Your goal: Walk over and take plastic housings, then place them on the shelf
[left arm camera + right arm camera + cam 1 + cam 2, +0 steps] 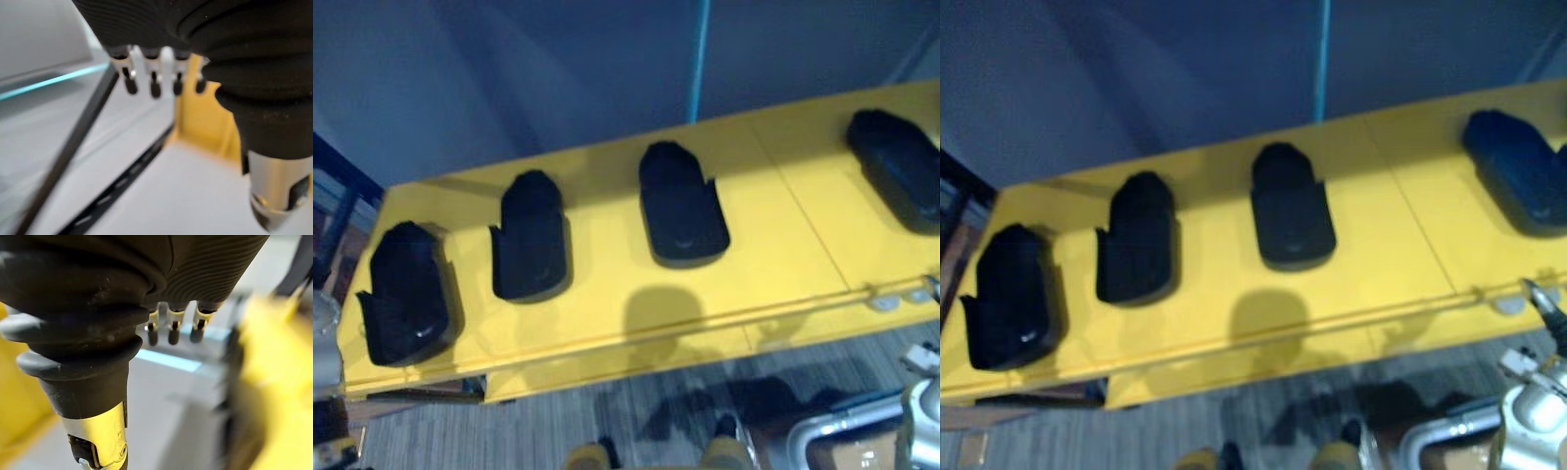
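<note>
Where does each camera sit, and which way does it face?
Left eye view: on the head, looking down at the yellow shelf with four black plastic housings; silver right arm lower right.
Right eye view: beside it, same scene.
Left wrist view: on that wrist, along the open left hand toward a yellow shelf part.
Right wrist view: along the open right hand; blurred yellow beside it.
Shared: both eyes show all four housings.
</note>
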Controlling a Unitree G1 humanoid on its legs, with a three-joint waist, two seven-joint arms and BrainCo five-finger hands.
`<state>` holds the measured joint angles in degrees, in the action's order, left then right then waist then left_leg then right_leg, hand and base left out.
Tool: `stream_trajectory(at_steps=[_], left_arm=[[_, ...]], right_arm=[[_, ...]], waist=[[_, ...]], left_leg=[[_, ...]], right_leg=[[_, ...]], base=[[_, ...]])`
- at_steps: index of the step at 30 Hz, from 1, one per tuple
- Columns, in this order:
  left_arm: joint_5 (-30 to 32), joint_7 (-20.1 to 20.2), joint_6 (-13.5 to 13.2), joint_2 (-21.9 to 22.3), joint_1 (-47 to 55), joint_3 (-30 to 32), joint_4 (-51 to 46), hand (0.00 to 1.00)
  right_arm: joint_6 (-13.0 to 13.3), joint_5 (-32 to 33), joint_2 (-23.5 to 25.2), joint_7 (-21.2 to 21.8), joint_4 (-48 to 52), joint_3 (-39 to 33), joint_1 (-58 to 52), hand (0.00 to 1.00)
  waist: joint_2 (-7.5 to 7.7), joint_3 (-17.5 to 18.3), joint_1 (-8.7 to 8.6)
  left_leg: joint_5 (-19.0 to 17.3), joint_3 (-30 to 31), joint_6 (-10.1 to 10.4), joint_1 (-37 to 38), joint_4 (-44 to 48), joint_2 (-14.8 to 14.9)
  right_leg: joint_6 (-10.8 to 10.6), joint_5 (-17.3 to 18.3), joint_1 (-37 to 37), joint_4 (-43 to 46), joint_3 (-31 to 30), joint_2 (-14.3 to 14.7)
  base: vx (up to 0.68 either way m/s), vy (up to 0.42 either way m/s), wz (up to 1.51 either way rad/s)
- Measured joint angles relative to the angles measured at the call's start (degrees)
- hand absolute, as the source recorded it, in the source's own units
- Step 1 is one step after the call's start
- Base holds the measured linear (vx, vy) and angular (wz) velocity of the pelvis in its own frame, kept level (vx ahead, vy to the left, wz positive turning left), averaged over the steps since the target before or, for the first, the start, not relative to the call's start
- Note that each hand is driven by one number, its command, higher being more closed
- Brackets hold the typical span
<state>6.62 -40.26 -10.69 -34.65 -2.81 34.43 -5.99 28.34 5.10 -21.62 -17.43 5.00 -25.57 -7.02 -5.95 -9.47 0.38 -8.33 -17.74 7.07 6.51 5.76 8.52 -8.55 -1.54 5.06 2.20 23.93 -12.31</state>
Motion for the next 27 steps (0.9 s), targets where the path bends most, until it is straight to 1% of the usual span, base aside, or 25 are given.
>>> stream_trajectory(at_steps=[1,2,3,4,6,7,8,9,11,12,13,16,18,19,20,21,22,23,24,25,26,27], left_arm=[[-0.9,0.1,-1.1,1.9,0.8,0.6,-2.2,0.00],[-1.8,0.5,-3.0,5.5,2.5,1.5,-6.4,0.00],[-1.9,0.5,-4.4,8.7,4.1,1.6,-9.7,0.00],[-1.9,0.6,-5.0,10.2,5.0,1.7,-11.2,0.00],[-2.2,1.0,-6.9,15.5,9.1,2.1,-16.4,0.00],[-2.2,1.3,-7.2,16.6,10.1,2.5,-17.4,0.00],[-2.3,2.1,-8.3,18.8,11.9,3.3,-18.2,0.00],[-2.3,2.5,-8.6,19.8,12.6,3.5,-18.4,0.00],[-2.5,3.4,-8.8,23.6,16.8,3.3,-19.0,0.00],[-3.5,3.9,-8.8,24.5,18.1,3.1,-19.0,0.00],[-5.2,4.7,-8.5,26.6,20.5,3.0,-19.1,0.00],[-10.9,5.0,-8.1,31.4,24.9,2.6,-19.1,0.00],[-11.3,5.4,-8.3,34.0,25.1,2.1,-18.9,0.00],[-11.3,6.0,-8.4,34.6,25.1,1.4,-18.9,0.00],[-11.3,7.1,-8.5,35.5,25.3,0.6,-18.7,0.00],[-11.3,8.8,-8.5,36.3,25.3,0.0,-18.5,0.00],[-11.5,10.0,-8.8,36.6,25.5,0.0,-18.4,0.00],[-12.2,10.9,-9.3,36.9,25.8,0.0,-18.3,0.00],[-12.6,11.8,-10.3,37.5,26.1,0.1,-18.0,0.00],[-12.6,11.8,-10.8,37.5,26.2,0.1,-17.7,0.00],[-12.5,11.7,-11.8,37.5,26.6,0.3,-17.0,0.00],[-12.0,10.8,-12.7,37.4,27.0,0.1,-16.8,0.00]], right_arm=[[0.3,0.3,0.1,0.8,0.9,1.1,0.8,0.00],[0.7,1.1,0.8,2.6,2.5,3.3,2.5,0.00],[1.0,1.5,1.7,4.2,3.7,5.5,4.2,0.00],[1.3,1.6,2.1,4.9,3.7,6.7,5.1,0.00],[1.4,1.5,2.6,6.1,3.7,11.5,9.0,0.00],[1.4,1.4,2.6,6.3,3.7,12.5,10.0,0.00],[1.4,1.3,2.7,6.3,3.7,14.3,11.7,0.00],[1.4,1.3,2.9,6.3,3.7,14.9,12.4,0.00],[1.2,1.3,4.1,6.0,3.5,16.9,14.8,0.00],[1.1,1.3,4.5,5.9,3.4,17.5,15.3,0.00],[1.0,1.3,5.2,5.8,3.0,18.6,16.0,0.00],[-0.5,0.9,6.9,5.2,0.5,21.5,17.5,0.00],[-2.4,0.8,7.2,4.7,-1.2,22.0,17.5,0.00],[-2.9,0.8,7.2,4.5,-2.1,21.9,17.4,0.00],[-3.4,0.7,7.1,4.1,-2.9,21.7,17.1,0.00],[-3.7,0.7,7.1,3.3,-3.4,21.0,16.3,0.00],[-3.7,0.8,7.1,2.9,-3.3,20.3,15.4,0.00],[-3.4,0.9,7.0,2.6,-2.9,19.3,14.4,0.00],[-3.2,1.5,6.7,2.5,-2.5,17.7,13.1,0.00],[-3.2,2.0,6.7,2.6,-2.5,17.4,12.8,0.00],[-3.3,3.0,6.9,2.8,-2.5,17.4,12.2,0.00],[-3.3,3.9,7.0,3.2,-2.7,17.9,11.7,0.00]], waist=[[0.00,0.0,0.46],[0.33,0.2,0.89],[0.70,0.4,1.45],[1.06,0.6,1.90],[2.27,1.3,3.49],[2.46,1.3,4.02],[2.76,1.5,5.15],[2.92,1.6,5.51],[3.15,1.7,7.42],[3.24,1.7,7.82],[3.62,1.9,8.43],[4.91,1.7,8.74],[5.89,0.9,8.86],[6.20,0.4,8.92],[5.90,0.2,8.88],[5.79,-0.2,8.81],[6.00,0.0,8.50],[6.18,0.3,8.14],[6.45,0.6,8.04],[6.34,0.5,8.06],[6.19,0.6,7.85],[5.43,0.9,7.49]], left_leg=[[0.1,0.1,0.1,0.5,-0.4,0.1],[0.2,1.0,0.2,0.5,-0.4,0.1],[0.3,2.4,0.2,0.5,-0.4,0.1],[0.4,3.1,0.2,0.5,-0.4,0.1],[0.7,5.5,0.1,0.4,-0.3,-0.1],[0.7,6.2,0.1,0.4,-0.2,-0.1],[0.8,7.2,0.1,0.4,-0.2,-0.1],[0.8,8.0,0.1,0.3,-0.1,-0.2],[0.9,10.1,0.1,0.2,-0.1,-0.3],[0.9,10.6,0.1,0.1,-0.1,-0.4],[1.1,11.2,0.0,-0.5,0.0,-0.5],[1.2,12.9,0.0,-2.9,2.1,-0.5],[1.2,15.2,0.0,-6.8,6.7,-0.5],[1.2,15.7,0.0,-8.0,8.4,-0.5],[1.3,15.5,-0.3,-8.7,9.4,-0.2],[2.0,14.6,-1.7,-8.6,9.3,-0.2],[2.7,13.9,-3.4,-8.5,8.1,-0.5],[3.2,13.7,-5.4,-8.4,5.9,-1.1],[2.5,11.1,-8.2,-8.4,5.6,-1.1],[2.1,10.5,-8.7,-9.0,7.9,-1.1],[2.3,10.4,-9.0,-9.5,11.7,-0.7],[2.9,10.7,-8.0,-9.6,13.7,-1.5]], right_leg=[[0.0,0.0,0.5,-0.2,0.3,0.2],[0.0,0.0,1.6,-0.9,1.4,0.3],[0.0,0.0,3.0,-1.6,3.0,0.5],[0.0,0.0,3.5,-1.9,3.4,0.5],[0.0,0.0,5.6,-2.7,6.3,0.6],[0.0,0.0,6.1,-3.0,6.9,0.7],[0.1,0.1,7.1,-3.1,8.1,0.8],[0.1,0.1,7.5,-3.1,8.8,0.8],[0.5,0.4,8.9,-3.0,10.7,0.9],[0.6,0.5,9.0,-3.0,10.8,0.9],[0.7,0.5,8.9,-3.0,10.9,0.9],[1.0,0.8,9.0,-3.2,12.4,1.2],[1.3,1.6,9.0,-3.1,14.1,1.5],[0.5,2.4,9.1,-2.5,14.5,1.4],[0.6,3.2,9.1,-1.3,15.3,1.3],[0.8,4.9,8.8,0.9,15.6,0.4],[0.8,6.2,7.8,2.5,15.7,-0.8],[0.7,7.0,6.7,4.1,15.7,-2.0],[0.8,7.2,4.7,5.6,15.0,-3.7],[0.8,7.2,3.9,6.4,14.0,-4.4],[0.8,7.2,1.9,8.3,11.3,-6.0],[0.6,7.2,-0.1,9.8,8.2,-7.3]], base=[[0.04,-0.020,0.31],[0.03,-0.019,0.40],[0.03,-0.024,0.46],[0.02,-0.024,0.54],[0.02,-0.016,0.54],[0.01,-0.010,0.53],[0.00,-0.005,0.39],[0.00,-0.006,0.56],[-0.02,0.003,0.48],[-0.03,0.013,0.32],[-0.02,0.011,0.24],[-0.04,-0.010,0.31],[-0.09,-0.042,0.54],[-0.11,-0.038,0.55],[-0.11,0.010,0.44],[-0.13,0.054,0.38],[-0.18,0.075,0.31],[-0.16,0.097,0.13],[-0.10,0.067,-0.06],[-0.02,0.132,-0.49],[-0.02,0.159,-0.88],[-0.04,0.202,-0.94]])
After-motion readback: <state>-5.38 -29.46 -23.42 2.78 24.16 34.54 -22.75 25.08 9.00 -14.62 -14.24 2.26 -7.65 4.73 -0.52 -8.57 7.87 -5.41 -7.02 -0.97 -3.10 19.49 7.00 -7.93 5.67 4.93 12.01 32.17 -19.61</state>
